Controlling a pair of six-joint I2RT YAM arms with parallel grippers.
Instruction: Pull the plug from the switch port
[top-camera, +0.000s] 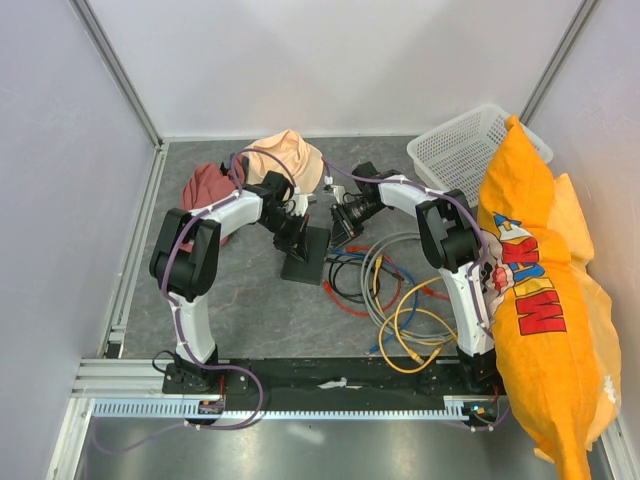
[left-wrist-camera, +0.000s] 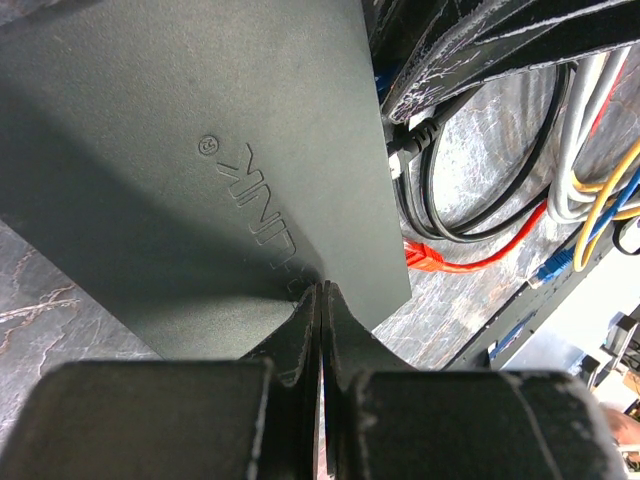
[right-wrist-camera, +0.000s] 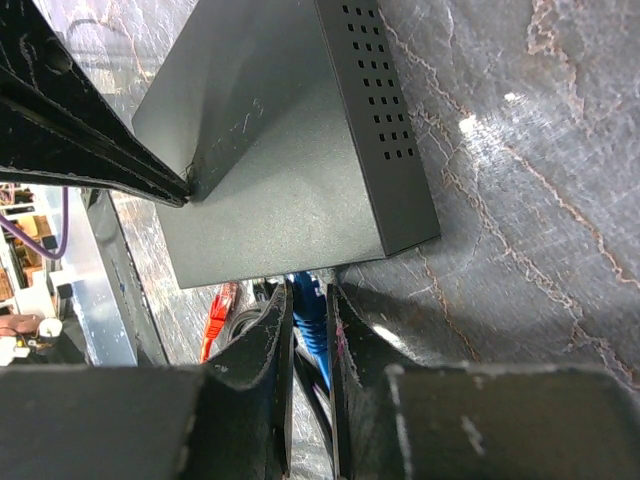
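L arm (top-camera: 200, 250), R arm (top-camera: 452, 245): white links, blk joints, purple cables (top-camera: 262, 392); tool fingers (left-wrist-camera: 290, 345) blk, scuffed.

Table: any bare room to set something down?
Bare: the near patch between the left arm, the switch and the cable tangle; also the strip left of that arm. Crowded: cables, white basket and orange bag on the right.

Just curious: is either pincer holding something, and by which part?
Right pincer pinches the blue plug by its body, at the switch; left pincer, shut, holds nothing.
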